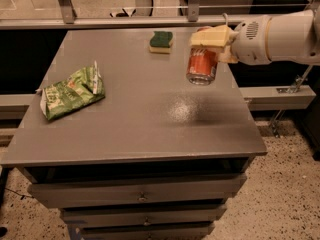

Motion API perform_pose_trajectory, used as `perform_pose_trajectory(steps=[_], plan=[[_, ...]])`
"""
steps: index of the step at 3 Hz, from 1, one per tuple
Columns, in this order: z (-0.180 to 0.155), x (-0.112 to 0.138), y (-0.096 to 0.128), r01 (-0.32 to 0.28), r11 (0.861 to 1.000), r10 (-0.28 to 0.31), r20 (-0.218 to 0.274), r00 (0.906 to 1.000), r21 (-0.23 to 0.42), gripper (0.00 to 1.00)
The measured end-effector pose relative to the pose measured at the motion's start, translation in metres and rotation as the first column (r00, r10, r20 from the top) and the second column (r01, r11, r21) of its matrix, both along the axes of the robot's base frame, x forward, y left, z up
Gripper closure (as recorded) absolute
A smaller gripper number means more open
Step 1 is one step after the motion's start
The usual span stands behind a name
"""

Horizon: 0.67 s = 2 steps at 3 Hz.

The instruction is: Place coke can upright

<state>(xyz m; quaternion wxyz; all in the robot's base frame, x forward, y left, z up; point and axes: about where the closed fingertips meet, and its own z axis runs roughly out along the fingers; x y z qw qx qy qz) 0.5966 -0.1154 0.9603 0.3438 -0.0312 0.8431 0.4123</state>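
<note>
End effector (209, 43) gripping coke can (201, 68) above grey table (150, 129) | green bag (70, 91) left | sponge (161, 41) far edge | speckled floor (285, 194)

We see our gripper (209, 43), clamped on the coke can (201, 68), above the table (150, 134) at two o'clock. Bare surface lies beneath; sponge (161, 41) at twelve, green bag (70, 91) at nine.

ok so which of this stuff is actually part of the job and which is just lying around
Part of the job:
- coke can, held over the right side of the table
- hand, closed on the can's upper end

Just lying about:
- green sponge, near the far edge
- green snack bag, on the left
</note>
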Motion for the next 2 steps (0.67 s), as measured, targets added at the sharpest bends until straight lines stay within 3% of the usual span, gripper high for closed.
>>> perform_pose_trajectory(steps=[1, 2], plan=[[0.002, 0.002, -0.004, 0.0, 1.0, 0.0, 0.028, 0.9996, 0.013, 1.0], [0.013, 0.002, -0.023, -0.027, 0.992, 0.01, 0.138, 0.9904, 0.123, 1.0]])
